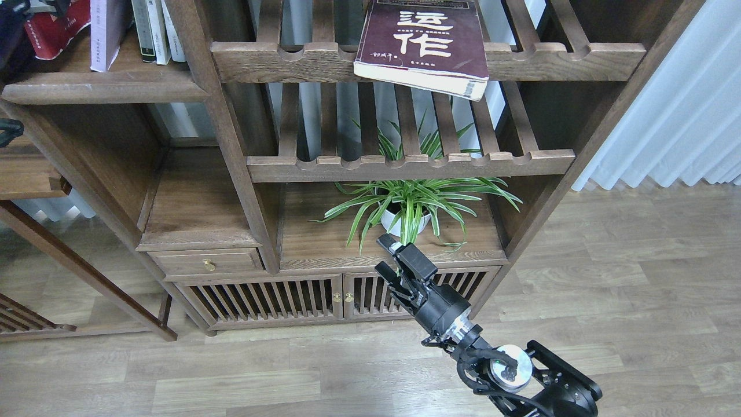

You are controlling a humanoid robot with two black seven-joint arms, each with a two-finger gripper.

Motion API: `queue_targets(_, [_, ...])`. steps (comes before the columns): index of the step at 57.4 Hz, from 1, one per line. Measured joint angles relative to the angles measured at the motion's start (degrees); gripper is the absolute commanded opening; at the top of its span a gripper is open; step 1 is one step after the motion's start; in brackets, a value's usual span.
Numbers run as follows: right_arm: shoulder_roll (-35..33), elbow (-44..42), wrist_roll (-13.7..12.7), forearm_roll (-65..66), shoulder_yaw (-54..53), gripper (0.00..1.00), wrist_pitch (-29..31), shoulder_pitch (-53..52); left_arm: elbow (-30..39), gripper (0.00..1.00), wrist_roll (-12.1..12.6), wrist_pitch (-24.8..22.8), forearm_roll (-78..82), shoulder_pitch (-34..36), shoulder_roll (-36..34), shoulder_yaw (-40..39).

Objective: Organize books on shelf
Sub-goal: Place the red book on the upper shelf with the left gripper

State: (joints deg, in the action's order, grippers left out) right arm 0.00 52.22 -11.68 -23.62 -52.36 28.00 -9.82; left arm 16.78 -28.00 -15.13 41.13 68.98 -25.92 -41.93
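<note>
The thick maroon book (425, 43) with big white characters lies flat on the upper slatted rack, its corner overhanging the front rail. On the solid shelf (104, 87) at the upper left, the pale lavender book (104, 32) stands upright. Left of it the red book (55, 32) hangs tilted above the board, held at its top by my left gripper (23, 6), which is mostly cut off by the view's edge. My right gripper (386, 255) is low in front of the cabinet, open and holding nothing.
Thin white and grey-spined books (156, 29) stand right of the lavender one. A potted spider plant (411, 205) sits on the lower board just behind my right gripper. A second slatted rack (411, 165) runs below the maroon book. White curtains (683, 98) hang at the right.
</note>
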Motion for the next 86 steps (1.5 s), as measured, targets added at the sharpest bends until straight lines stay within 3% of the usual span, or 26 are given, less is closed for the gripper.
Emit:
queue_targets(12, [0.00, 0.00, -0.01, -0.02, -0.13, 0.98, 0.00, 0.01, -0.34, 0.08, 0.00, -0.19, -0.61, -0.20, 0.83, 0.03])
queue_targets(18, [0.00, 0.00, -0.02, -0.02, -0.18, 0.98, 0.00, 0.00, 0.75, 0.16, 0.00, -0.68, -1.88, -0.62, 1.28, 0.46])
queue_targets(47, [0.00, -0.19, -0.02, 0.00, -0.04, 0.98, 0.00, 0.07, 3.71, 0.25, 0.00, -1.01, -2.55, -0.14, 0.24, -0.49])
queue_targets(52, [0.00, -0.19, -0.02, 0.03, -0.02, 0.98, 0.00, 0.07, 4.11, 0.32, 0.00, -1.10, -2.56, -0.46, -0.59, -0.52])
queue_targets(86, [0.00, -0.19, -0.10, 0.07, -0.01, 0.98, 0.00, 0.07, 8.55, 0.36, -0.02, -1.14, -6.29, -0.57, -0.69, -4.06])
